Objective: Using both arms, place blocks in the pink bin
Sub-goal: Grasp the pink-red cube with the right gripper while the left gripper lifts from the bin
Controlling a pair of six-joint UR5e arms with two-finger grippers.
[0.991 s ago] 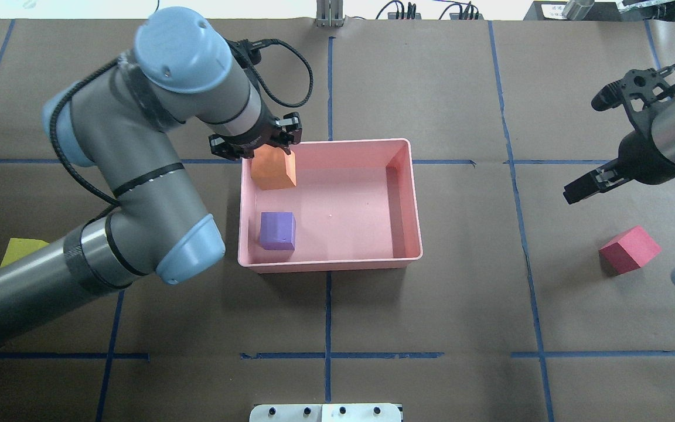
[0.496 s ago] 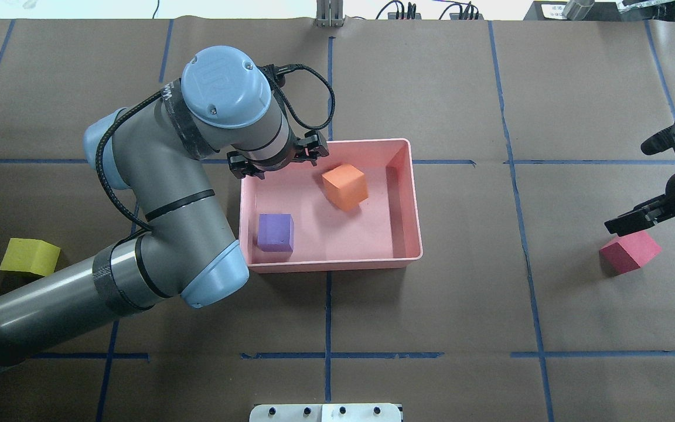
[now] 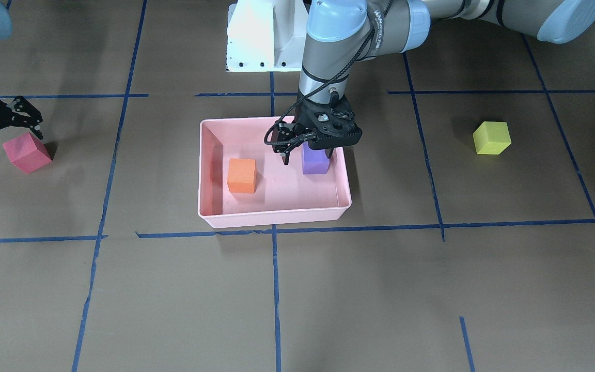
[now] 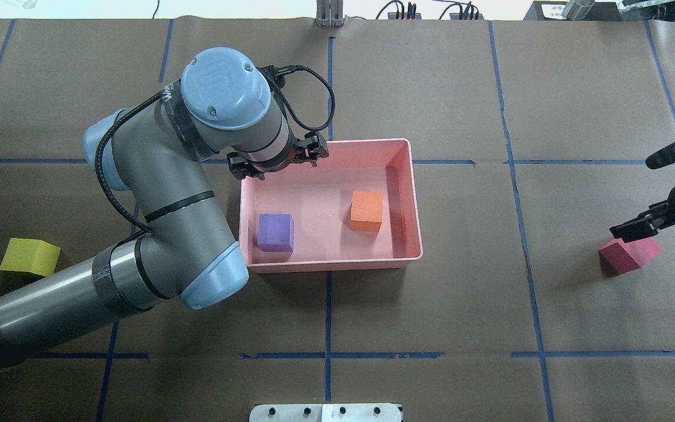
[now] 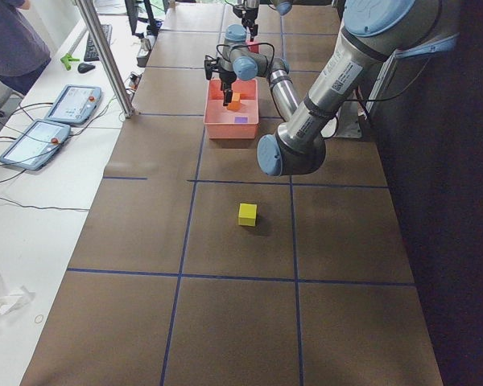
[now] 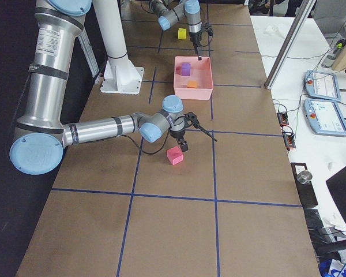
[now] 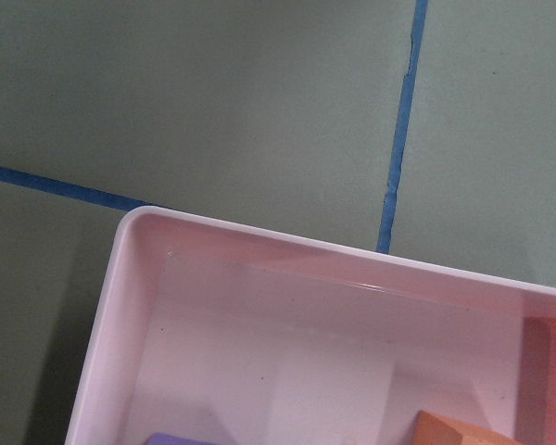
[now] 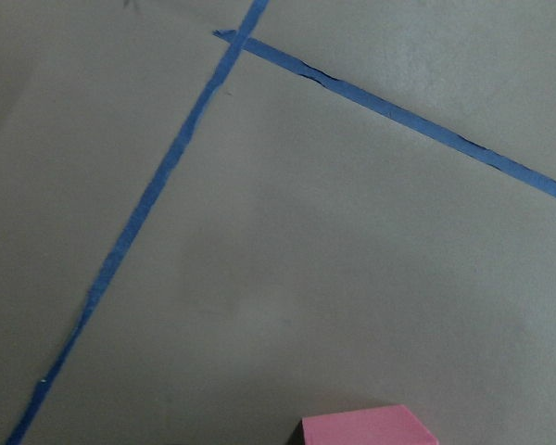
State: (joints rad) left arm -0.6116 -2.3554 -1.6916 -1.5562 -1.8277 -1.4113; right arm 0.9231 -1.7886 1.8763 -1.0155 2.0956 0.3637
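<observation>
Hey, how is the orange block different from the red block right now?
The orange block lies inside the pink bin, near its right wall in the overhead view. The red block sits on the table, well outside the bin. The orange block sits roughly square to the bin's walls, while the red block is turned at an angle to the tape lines. Both are small cubes of like size.

2 blocks (image 4: pixel 276 232) in the bin (image 4: pixel 331 266); left block (image 4: pixel 30 257) and right block (image 4: pixel 629 252) outside, on the table (image 4: pixel 431 305).
</observation>
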